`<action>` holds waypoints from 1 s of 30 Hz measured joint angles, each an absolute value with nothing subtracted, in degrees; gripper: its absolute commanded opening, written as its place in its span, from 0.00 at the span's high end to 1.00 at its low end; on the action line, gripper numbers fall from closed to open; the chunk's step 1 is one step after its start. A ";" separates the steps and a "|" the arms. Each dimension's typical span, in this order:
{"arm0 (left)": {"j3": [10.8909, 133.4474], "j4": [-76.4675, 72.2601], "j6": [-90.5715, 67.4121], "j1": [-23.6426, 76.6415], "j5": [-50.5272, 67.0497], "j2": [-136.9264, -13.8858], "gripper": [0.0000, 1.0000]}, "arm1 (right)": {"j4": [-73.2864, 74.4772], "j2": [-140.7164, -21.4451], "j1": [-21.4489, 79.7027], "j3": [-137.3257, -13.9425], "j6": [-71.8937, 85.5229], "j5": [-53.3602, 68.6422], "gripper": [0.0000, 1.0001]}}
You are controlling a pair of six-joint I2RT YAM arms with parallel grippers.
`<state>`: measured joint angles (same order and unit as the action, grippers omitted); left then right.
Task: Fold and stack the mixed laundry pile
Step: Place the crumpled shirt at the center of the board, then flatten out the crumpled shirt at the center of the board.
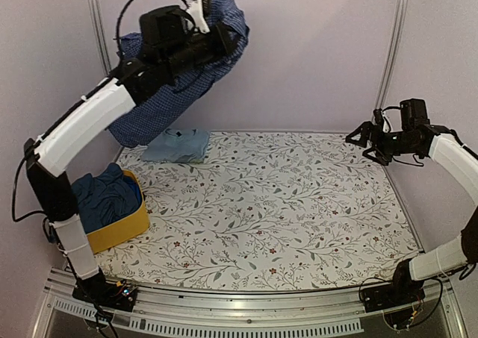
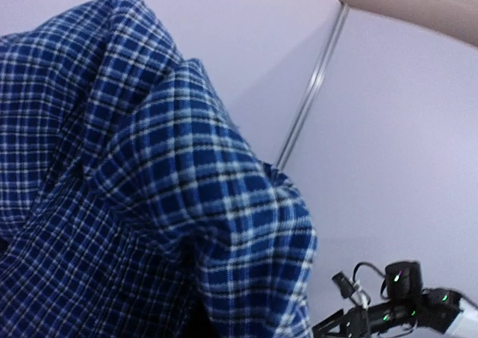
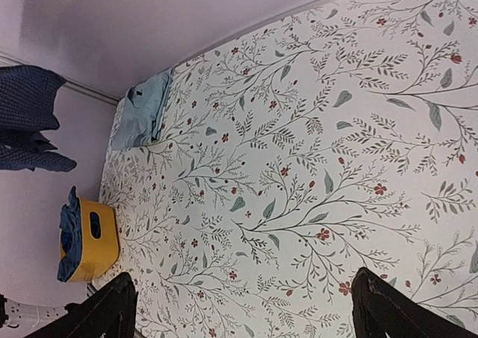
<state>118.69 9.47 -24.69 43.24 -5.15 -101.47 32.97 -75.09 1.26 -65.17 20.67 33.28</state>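
Your left fingers (image 1: 236,33) are raised high over the middle of the table, buried in the checked shirt (image 1: 160,103); the cloth hides them, yet the shirt hangs from them clear of the table (image 1: 299,218), so they are clamped on it; in the left wrist view the shirt (image 2: 149,204) fills most of the frame, bunched right against the camera. Your right fingers (image 1: 358,135) hover at the right edge, spread wide with nothing between them, well apart from every garment; the right wrist view shows them (image 3: 104,312) parted above the floral cover. The light blue T-shirt (image 1: 178,145) lies folded at the back left of the table, just below the hanging shirt; darker blue clothes (image 1: 104,196) sit in the yellow basket (image 1: 123,233) at the left edge.
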 measured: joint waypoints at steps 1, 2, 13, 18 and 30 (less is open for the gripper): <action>122.41 10.92 -23.24 46.54 -5.52 -106.56 0.22 | 33.06 -73.84 -1.13 -64.62 20.84 33.67 0.01; 128.05 13.28 -21.89 49.91 -5.87 -113.16 0.04 | 33.17 -72.88 -3.11 -64.18 21.02 33.89 0.01; 125.95 28.38 -18.65 63.24 -1.72 -129.12 0.00 | 35.38 -69.58 -9.82 -62.33 20.14 32.01 0.03; 116.05 27.59 -21.10 54.78 -1.80 -114.37 0.00 | 34.59 -69.87 -8.88 -60.90 19.44 34.74 0.09; 82.85 28.40 -19.33 35.38 6.98 -102.19 0.01 | 37.26 -81.52 10.17 -63.70 16.14 31.31 0.15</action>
